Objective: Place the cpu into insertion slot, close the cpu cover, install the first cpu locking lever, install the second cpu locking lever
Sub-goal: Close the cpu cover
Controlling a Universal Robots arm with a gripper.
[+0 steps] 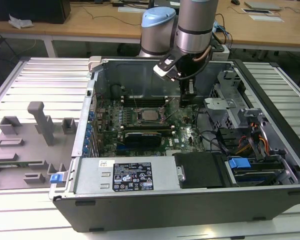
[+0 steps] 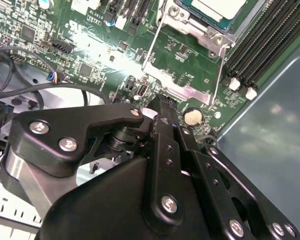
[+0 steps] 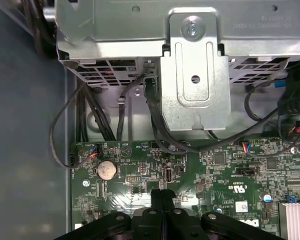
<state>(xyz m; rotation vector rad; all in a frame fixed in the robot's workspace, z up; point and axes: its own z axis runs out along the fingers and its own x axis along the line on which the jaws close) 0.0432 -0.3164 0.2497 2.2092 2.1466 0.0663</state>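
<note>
The cpu (image 1: 151,114), a pale silvery square, lies in the insertion slot (image 1: 151,122) on the green motherboard. In the second wrist view the cpu (image 2: 216,7) has the metal cpu cover (image 2: 182,22) framing it. Two thin wire levers (image 2: 151,46) (image 2: 221,70) stand open, swung up and out away from the socket. My gripper (image 1: 186,99) hangs over the board to the exterior view's right of the socket, apart from it. In both wrist views its black fingers (image 3: 156,197) (image 2: 162,107) are pressed together with nothing between them.
A coin battery (image 3: 106,169) sits on the board close to the fingertips. A metal drive cage (image 3: 190,65) with black cables (image 3: 155,125) stands beyond. Memory slots (image 2: 260,45), a black graphics card (image 1: 145,135) and the power supply (image 1: 125,175) flank the socket. A grey fixture tray (image 1: 25,145) lies outside the case.
</note>
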